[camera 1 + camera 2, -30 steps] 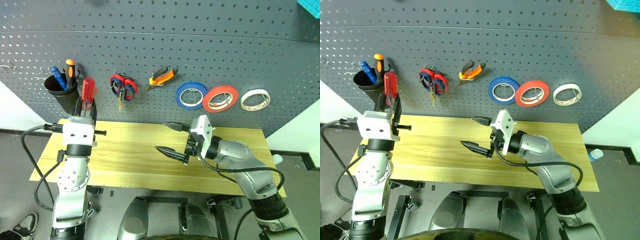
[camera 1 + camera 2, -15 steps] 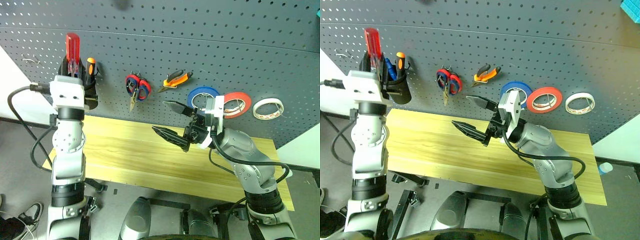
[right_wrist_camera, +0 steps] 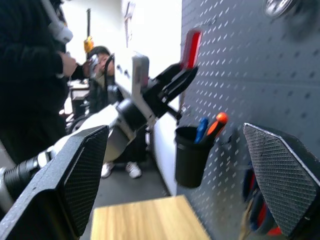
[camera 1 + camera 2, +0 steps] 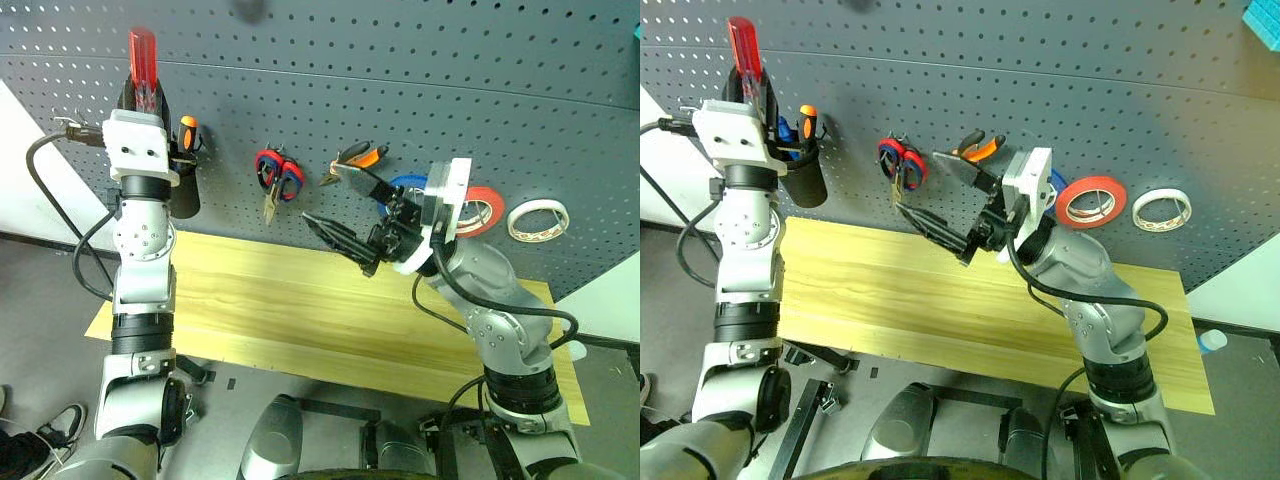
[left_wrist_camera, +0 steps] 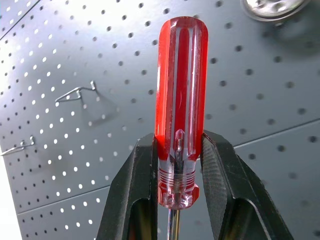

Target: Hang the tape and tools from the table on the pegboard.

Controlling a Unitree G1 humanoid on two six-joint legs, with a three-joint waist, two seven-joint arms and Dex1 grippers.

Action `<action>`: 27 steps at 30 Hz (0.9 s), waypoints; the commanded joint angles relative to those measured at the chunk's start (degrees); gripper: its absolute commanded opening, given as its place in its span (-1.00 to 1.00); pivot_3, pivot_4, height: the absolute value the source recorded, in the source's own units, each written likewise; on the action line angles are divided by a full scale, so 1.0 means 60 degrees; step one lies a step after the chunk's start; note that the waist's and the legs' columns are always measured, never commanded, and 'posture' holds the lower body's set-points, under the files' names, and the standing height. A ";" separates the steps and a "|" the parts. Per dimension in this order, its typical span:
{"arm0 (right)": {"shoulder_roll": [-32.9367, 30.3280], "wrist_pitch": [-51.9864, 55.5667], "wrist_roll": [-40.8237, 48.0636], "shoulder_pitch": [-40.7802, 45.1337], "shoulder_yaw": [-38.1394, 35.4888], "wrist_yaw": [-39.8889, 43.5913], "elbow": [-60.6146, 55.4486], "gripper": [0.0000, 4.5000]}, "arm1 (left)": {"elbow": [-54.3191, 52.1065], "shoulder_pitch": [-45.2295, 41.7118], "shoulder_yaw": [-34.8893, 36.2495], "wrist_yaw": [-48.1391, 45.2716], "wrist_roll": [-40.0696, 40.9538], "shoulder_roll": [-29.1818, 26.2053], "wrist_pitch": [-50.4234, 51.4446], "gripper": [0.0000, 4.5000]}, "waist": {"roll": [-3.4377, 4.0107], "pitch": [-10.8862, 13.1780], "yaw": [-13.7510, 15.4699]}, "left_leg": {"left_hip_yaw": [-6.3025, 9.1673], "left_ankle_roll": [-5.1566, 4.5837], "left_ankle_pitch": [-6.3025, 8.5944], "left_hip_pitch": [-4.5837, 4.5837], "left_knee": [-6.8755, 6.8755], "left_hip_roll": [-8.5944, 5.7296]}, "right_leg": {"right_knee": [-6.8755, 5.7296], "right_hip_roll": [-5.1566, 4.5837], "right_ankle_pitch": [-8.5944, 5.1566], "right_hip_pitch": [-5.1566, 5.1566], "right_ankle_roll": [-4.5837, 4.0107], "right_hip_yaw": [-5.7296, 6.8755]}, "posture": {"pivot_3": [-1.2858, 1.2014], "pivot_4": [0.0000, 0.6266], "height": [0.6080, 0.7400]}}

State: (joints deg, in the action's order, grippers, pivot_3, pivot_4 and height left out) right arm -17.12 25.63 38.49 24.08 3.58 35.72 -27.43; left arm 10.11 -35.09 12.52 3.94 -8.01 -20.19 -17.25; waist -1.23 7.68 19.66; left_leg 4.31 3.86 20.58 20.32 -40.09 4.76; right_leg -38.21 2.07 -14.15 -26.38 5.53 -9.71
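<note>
One red-handled screwdriver (image 5: 180, 100) was clamped upright by its handle in the closed left end effector (image 5: 179, 165), raised before the pegboard (image 4: 400, 60) above a black cup (image 4: 186, 190). The right end effector (image 4: 345, 205) was held wide open and empty above the bench (image 4: 260, 300).

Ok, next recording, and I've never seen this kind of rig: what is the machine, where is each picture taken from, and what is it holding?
This is a humanoid robot with two arms, seen from its own cameras. The two wide pictures come from its head, looking down over a wooden table toward a grey pegboard. The other two come from cameras on its wrists.

The left end effector is shut on a red-handled screwdriver, raised near a black cup that holds other tools. The right end effector is open and holds nothing.

Red-handled scissors, orange pliers and tape rolls, red and white among them, hang on the board. Nothing lies on the visible tabletop.
</note>
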 commanded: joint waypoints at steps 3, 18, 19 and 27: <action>0.0012 0.0117 0.0371 0.0226 -0.0188 -0.0184 -0.0490 1.00 | 0.0887 -0.0754 0.0059 0.0300 0.0050 -0.0189 -0.0798 -0.62 | 0.0002 -0.0004 -0.0001 | 0.0005 0.0002 -0.0001 0.0001 0.0000 0.0000 | 0.0000 0.0000 0.0001 0.0001 -0.0002 0.0005 | 0.33 -0.80 0.04; -0.0414 0.0801 0.0864 -0.0013 -0.0386 -0.0607 -0.0965 1.00 | 0.1728 0.0061 0.0143 0.1068 0.0071 0.0160 -0.1029 -0.62 | 0.0006 -0.0004 -0.0038 | 0.0027 -0.0003 0.0001 0.0001 0.0001 0.0003 | -0.0015 0.0000 -0.0003 0.0000 -0.0016 0.0027 | 0.29 -0.70 0.04; -0.0453 0.0865 0.0919 -0.0023 -0.0406 -0.0640 -0.1008 1.00 | 0.1777 0.0059 0.0121 0.1113 0.0066 0.0179 -0.1061 -0.62 | 0.0006 -0.0004 -0.0040 | 0.0036 -0.0009 0.0004 0.0001 0.0002 0.0003 | -0.0017 0.0000 -0.0003 0.0000 -0.0016 0.0035 | 0.29 -0.70 0.04; -0.0781 0.1391 0.1235 -0.0182 -0.0521 -0.0942 -0.1398 1.00 | 0.2053 -0.0008 0.0121 0.1464 0.0119 0.0311 -0.1084 -0.62 | 0.0009 -0.0002 -0.0093 | 0.0045 -0.0009 0.0004 0.0000 0.0002 0.0002 | -0.0022 0.0000 -0.0005 0.0002 -0.0020 0.0040 | 0.27 -0.64 0.04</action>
State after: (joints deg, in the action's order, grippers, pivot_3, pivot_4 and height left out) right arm -21.47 33.73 44.46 22.96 1.53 30.55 -33.33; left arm 23.09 -33.63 12.51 11.58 -7.74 -17.99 -22.92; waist -1.18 7.67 19.10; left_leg 4.59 3.80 20.60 20.32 -40.08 4.77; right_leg -38.34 2.07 -14.18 -26.37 5.41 -9.46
